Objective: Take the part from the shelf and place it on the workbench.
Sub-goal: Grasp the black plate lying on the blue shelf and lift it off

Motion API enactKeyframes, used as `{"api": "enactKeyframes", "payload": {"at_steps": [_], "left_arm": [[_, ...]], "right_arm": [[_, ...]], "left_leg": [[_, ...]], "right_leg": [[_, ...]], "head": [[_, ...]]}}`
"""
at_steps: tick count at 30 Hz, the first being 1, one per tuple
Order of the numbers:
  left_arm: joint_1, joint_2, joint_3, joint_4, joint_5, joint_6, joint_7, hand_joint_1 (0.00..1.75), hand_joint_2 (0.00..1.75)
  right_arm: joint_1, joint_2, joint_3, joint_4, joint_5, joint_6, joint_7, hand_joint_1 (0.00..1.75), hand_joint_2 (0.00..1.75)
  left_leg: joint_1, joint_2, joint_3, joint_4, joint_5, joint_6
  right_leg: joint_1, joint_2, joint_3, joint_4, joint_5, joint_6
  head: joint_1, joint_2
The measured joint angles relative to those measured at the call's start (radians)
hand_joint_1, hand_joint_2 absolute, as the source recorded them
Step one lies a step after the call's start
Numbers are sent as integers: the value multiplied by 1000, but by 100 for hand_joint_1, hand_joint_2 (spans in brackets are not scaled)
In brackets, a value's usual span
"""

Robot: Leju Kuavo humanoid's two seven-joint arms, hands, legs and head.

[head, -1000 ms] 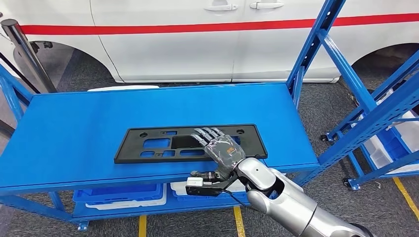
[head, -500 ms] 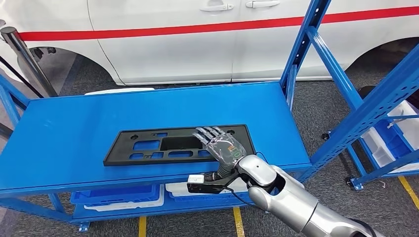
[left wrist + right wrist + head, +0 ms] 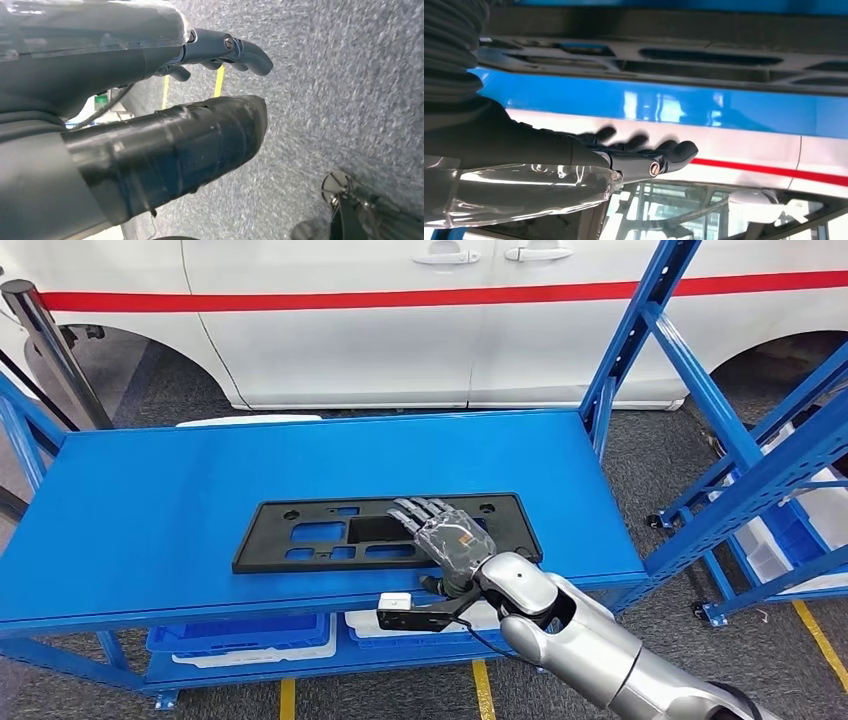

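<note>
The part [image 3: 262,540] is a long flat black plate with several cutouts, lying near the front edge of the blue tabletop [image 3: 150,480]. My right hand [image 3: 448,535] is over the plate's right half, fingers stretched forward and spread, holding nothing. The right wrist view shows that hand [image 3: 574,155] with a gap between its fingers and the plate [image 3: 549,60]. In the left wrist view, my left hand [image 3: 165,125] hangs over grey carpet, thumb and fingers apart, holding nothing.
A white car with a red stripe [image 3: 400,320] stands just behind the table. Slanted blue rack uprights [image 3: 640,330] rise at the right, with more racking beyond. Blue and white bins [image 3: 240,635] sit on the lower shelf. A dark pole [image 3: 50,350] leans at the far left.
The camera swayed right and came back. My right hand stays over the same spot on the plate, and the plate has not moved on the table.
</note>
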Motion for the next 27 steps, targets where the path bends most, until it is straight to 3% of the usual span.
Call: {"api": "enactKeyframes", "payload": {"at_steps": [1,2,4,6,8,11,12,15,16,17,18,20,22,25,27], "left_arm": [[0,0,0,0,0,0,0,0,0],[0,1,0,0,0,0,0,0,0],[0,0,0,0,0,0,-1,0,0],[0,-1,0,0,0,0,-1,0,0],[0,-2,0,0,1,0,-2,0,0],[0,-1,0,0,2,0,-4,0,0],[0,0,0,0,3,0,-4,0,0],[1,0,1,0,4,0,-5,0,0],[1,1,1,0,4,0,-6,0,0],[1,2,1,0,5,0,-7,0,0],[2,2,1,0,5,0,-8,0,0],[2,4,2,0,6,0,-10,0,0],[2,5,4,0,6,0,-12,0,0],[1,5,6,0,7,0,-13,0,0],[1,5,7,0,7,0,-13,0,0]], "right_arm": [[0,-1,4,2,-2,2,0,169,175],[1,-1,8,4,-3,3,0,170,175],[-1,-2,13,6,-5,3,0,174,175],[-4,-2,14,7,-5,3,0,175,175],[-6,-2,15,7,-6,3,0,175,175],[-14,-2,18,7,-9,3,0,175,175],[-18,-2,19,7,-11,3,-1,175,175],[-26,-1,26,9,-20,4,-2,175,175],[-26,-1,28,11,-23,5,-2,175,175],[-27,-1,30,12,-25,5,-4,175,175],[-28,-1,32,12,-28,5,-6,175,175],[-33,-1,35,12,-34,6,-11,175,175],[-38,-1,38,12,-39,6,-13,175,175],[-44,0,42,12,-42,6,-14,175,175],[-46,0,44,13,-42,6,-14,175,175]], "left_leg": [[-2,0,0,0,0,1],[-3,-1,0,0,-1,1],[-5,-2,3,0,-1,1],[-7,-2,1,1,-1,-3],[-6,-1,-1,-1,1,-11],[-6,-1,-4,15,-15,-26],[-6,-1,-17,47,-37,-30],[0,0,-99,226,-123,-42],[2,0,-117,265,-131,-45],[4,0,-118,267,-120,-49],[6,0,-98,228,-91,-51],[8,0,-29,91,-29,-52],[7,-1,12,6,-6,-43],[4,-1,15,-7,-4,-23],[6,1,18,-14,2,-10]], "right_leg": [[0,0,-16,31,-3,-1],[1,0,-13,22,14,-4],[6,0,43,-96,80,-18],[15,-1,98,-213,121,-32],[22,-2,110,-243,123,-36],[15,-4,120,-262,132,-47],[11,-6,125,-270,136,-51],[9,-10,128,-273,138,-57],[8,-11,128,-272,137,-57],[7,-11,129,-271,137,-56],[6,-10,129,-269,135,-54],[5,-8,129,-261,130,-46],[8,-5,125,-251,125,-36],[6,-3,122,-248,124,-20],[3,-2,106,-210,97,-10]], "head": [[0,0],[0,0],[0,0],[0,0],[0,0],[0,0],[-1,0],[-1,0],[-1,0],[-1,0],[-1,0],[-1,0],[-1,0],[0,0],[0,0]]}}
